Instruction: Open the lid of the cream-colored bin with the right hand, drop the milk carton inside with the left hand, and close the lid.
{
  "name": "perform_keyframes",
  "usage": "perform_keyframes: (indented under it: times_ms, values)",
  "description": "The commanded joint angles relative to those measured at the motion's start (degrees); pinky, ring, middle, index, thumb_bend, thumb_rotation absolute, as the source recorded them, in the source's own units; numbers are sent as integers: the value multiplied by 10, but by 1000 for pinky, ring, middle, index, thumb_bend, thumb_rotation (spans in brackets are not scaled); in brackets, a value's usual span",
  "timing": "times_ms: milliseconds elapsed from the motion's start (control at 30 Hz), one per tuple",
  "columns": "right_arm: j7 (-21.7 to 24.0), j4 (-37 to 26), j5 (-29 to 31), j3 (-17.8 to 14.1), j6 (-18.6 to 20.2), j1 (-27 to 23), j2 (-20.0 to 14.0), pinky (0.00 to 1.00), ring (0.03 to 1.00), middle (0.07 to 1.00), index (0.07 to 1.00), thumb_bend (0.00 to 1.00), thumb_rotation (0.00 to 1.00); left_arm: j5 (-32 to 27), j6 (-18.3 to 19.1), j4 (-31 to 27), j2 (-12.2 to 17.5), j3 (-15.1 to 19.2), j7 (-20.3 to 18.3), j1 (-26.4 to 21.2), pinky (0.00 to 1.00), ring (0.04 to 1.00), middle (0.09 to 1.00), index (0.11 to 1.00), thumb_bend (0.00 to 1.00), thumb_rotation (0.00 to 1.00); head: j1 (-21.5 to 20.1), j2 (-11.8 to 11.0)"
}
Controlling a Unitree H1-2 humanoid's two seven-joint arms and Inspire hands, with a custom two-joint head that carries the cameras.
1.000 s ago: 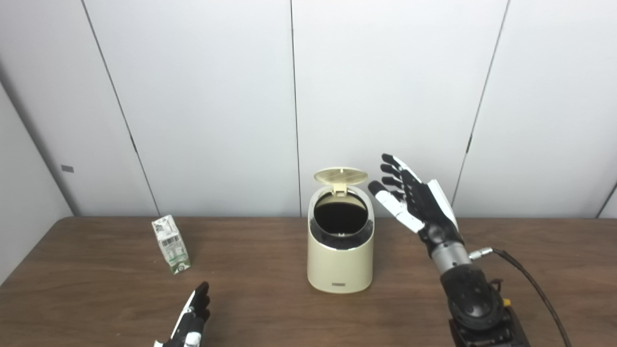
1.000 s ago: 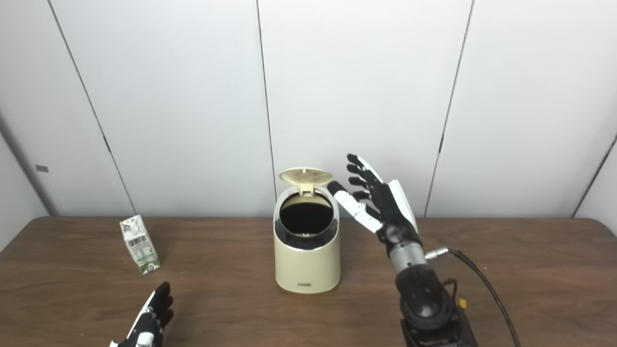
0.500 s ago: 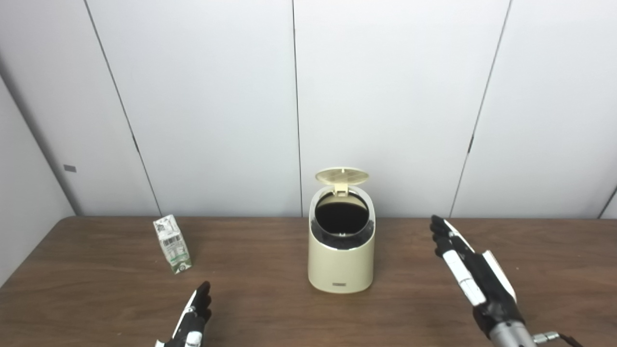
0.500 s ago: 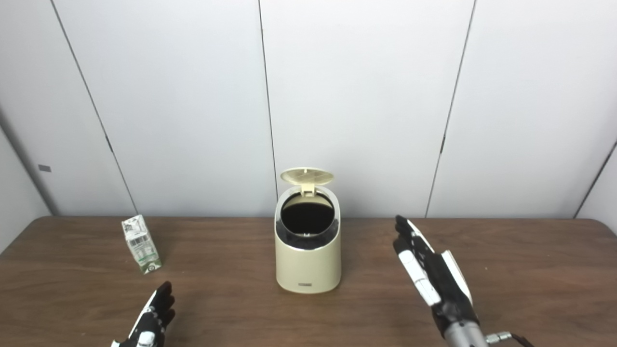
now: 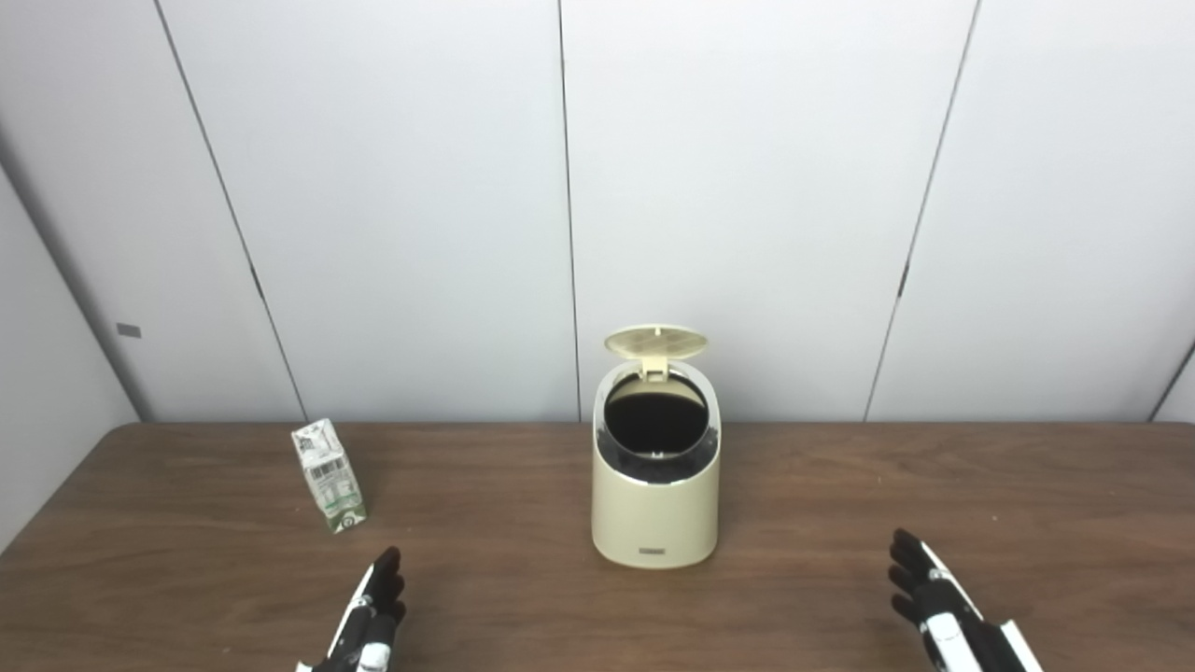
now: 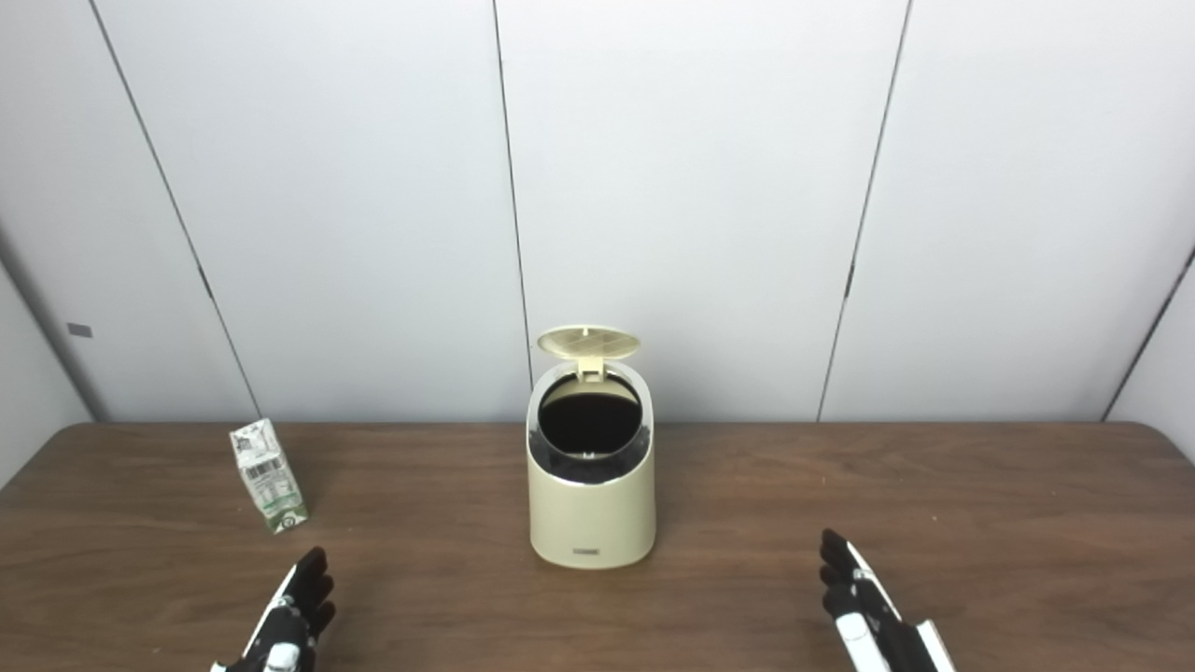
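Left eye view: wooden bench w/ white wall panels behind. Left hand enters at the bottom edge, fingers straight and slightly apart, holding nothing, palm side not visible. Milk carton stands upright but a bit tilted on the bench, ahead of the left hand and slightly to its outer side, well apart from it. Cream-colored bin stands ahead of and between both hands, nearer the middle; its lid is flipped up at the back, dark opening exposed. Right hand is low at the bottom edge, fingers extended and spread, empty, well apart from the bin, which sits ahead and to its inner side.

Right eye view: same scene, shifted a little. Left hand at bottom, fingers out, nothing in it; carton ahead of it, not touching. Bin w/ lid raised, ahead and to the inner side of the right hand, which is open, partly cut off by the frame edge. Inside of bin too dark to tell contents.
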Motion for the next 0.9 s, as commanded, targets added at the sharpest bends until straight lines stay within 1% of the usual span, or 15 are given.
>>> perform_keyframes:
  times_ms: [0, 67, 133, 200, 300, 333, 400, 533, 567, 600, 633, 700, 767, 833, 867]
  values:
    - [-10, -8, 5, -10, -43, -13, -2, 958, 962, 970, 952, 562, 897, 7, -1, 12, 1, -1, 2, 20, 1000, 1000, 1000, 1000, 451, 792, 8, 1]
    - [-9, 0, 3, -11, -59, -13, -4, 945, 974, 977, 957, 550, 812, 9, 2, 9, -1, -1, 4, 21, 1000, 1000, 1000, 1000, 449, 775, 21, 1]
    - [-5, 5, 4, -11, -71, -12, -8, 931, 983, 980, 955, 548, 757, 11, 4, 7, -4, -1, 6, 20, 1000, 1000, 1000, 1000, 450, 745, 39, 1]
    - [-4, 7, 6, -12, -74, -12, -9, 925, 983, 980, 958, 529, 727, 14, 6, 7, -7, -2, 8, 18, 1000, 1000, 1000, 1000, 459, 719, 63, 0]
    - [-3, 11, 17, -17, -72, -13, -8, 931, 976, 979, 960, 513, 701, 29, 6, 9, -9, -6, 11, 16, 1000, 1000, 1000, 1000, 489, 710, 102, -3]
    - [-3, 12, 19, -18, -73, -14, -8, 936, 976, 980, 962, 506, 695, 32, 5, 10, -9, -8, 12, 16, 1000, 1000, 1000, 1000, 501, 696, 105, -4]
    - [-1, 14, 22, -18, -79, -15, -8, 923, 960, 972, 959, 510, 706, 46, -5, 16, -11, -10, 16, 14, 1000, 1000, 1000, 1000, 520, 665, 134, -6]
    - [16, 21, 44, -16, -92, -17, -13, 871, 932, 957, 950, 552, 740, 66, -23, 28, -14, -14, 21, 11, 1000, 1000, 1000, 1000, 514, 647, 159, -6]
    - [12, 21, 28, -14, -93, -18, -16, 866, 930, 955, 949, 556, 744, 71, -23, 29, -17, -15, 24, 11, 1000, 1000, 1000, 1000, 513, 645, 163, -4]
    - [4, 16, 7, -11, -88, -18, -17, 792, 891, 928, 926, 589, 785, 75, -21, 29, -19, -16, 27, 10, 1000, 1000, 1000, 997, 525, 654, 168, -1]
    - [-2, 12, -8, -10, -83, -18, -17, 741, 863, 906, 905, 609, 802, 79, -20, 28, -20, -17, 29, 10, 1000, 1000, 1000, 997, 541, 664, 172, 0]
    - [-6, 2, -16, -9, -71, -16, -18, 689, 831, 881, 883, 640, 814, 80, -16, 27, -24, -20, 32, 9, 1000, 1000, 1000, 993, 561, 669, 184, 6]
    - [-5, -1, -11, -10, -70, -16, -19, 673, 822, 874, 876, 652, 815, 84, -14, 27, -27, -22, 36, 8, 1000, 1000, 1000, 992, 558, 668, 195, 11]
    - [-3, 0, -2, -13, -71, -16, -20, 658, 808, 860, 865, 675, 816, 94, -6, 23, -32, -23, 42, 8, 1000, 1000, 1000, 994, 578, 672, 205, 16]
    - [-1, 0, 2, -15, -70, -16, -22, 655, 805, 858, 863, 681, 816, 97, -3, 21, -35, -24, 45, 7, 1000, 1000, 1000, 995, 582, 674, 215, 22]
